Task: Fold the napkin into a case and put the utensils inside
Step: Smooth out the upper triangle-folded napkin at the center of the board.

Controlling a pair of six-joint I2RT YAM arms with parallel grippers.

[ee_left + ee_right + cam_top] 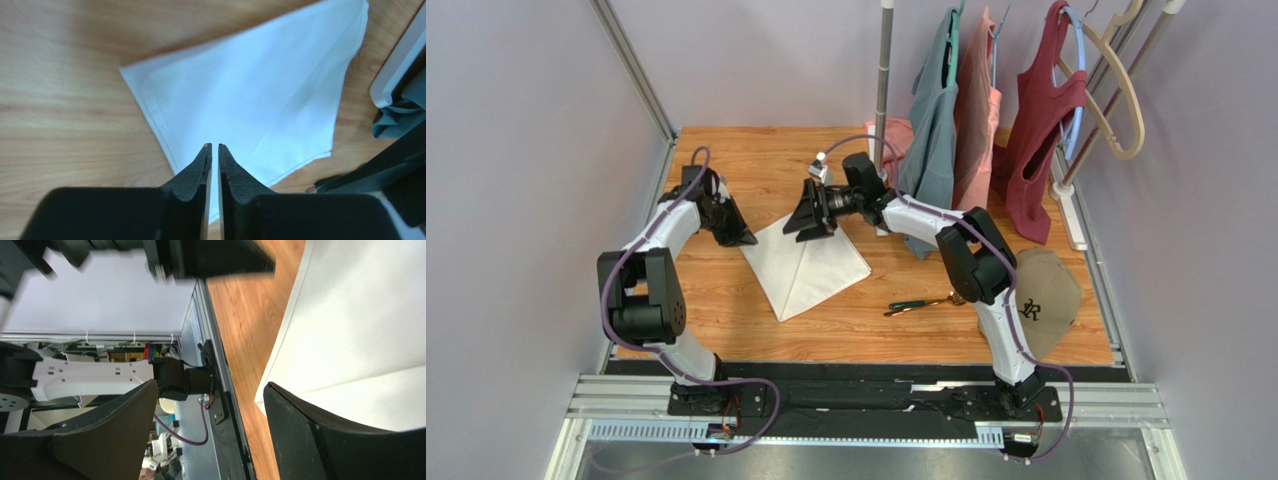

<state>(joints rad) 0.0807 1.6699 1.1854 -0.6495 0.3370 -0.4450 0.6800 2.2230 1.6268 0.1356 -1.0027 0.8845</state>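
Observation:
The white napkin (pixel 806 265) lies folded flat on the wooden table, wide at the back and pointed toward the front. My left gripper (pixel 744 238) hovers at its left corner. In the left wrist view the left gripper (pixel 215 146) has its jaws a narrow slit apart with nothing between them, and the napkin (pixel 260 85) lies below. My right gripper (pixel 814 230) hangs over the napkin's far edge. It stands wide open and empty in its wrist view (pixel 210 385), with the napkin (pixel 360 315) beside one finger. The utensils (pixel 921 302) lie on the table to the napkin's right.
A tan cap (pixel 1046 298) sits at the front right, beside the right arm. Teal, pink and maroon garments (pixel 956 110) hang from a rack over the back right. A pink cloth (pixel 891 135) lies by the rack's pole (pixel 884 90).

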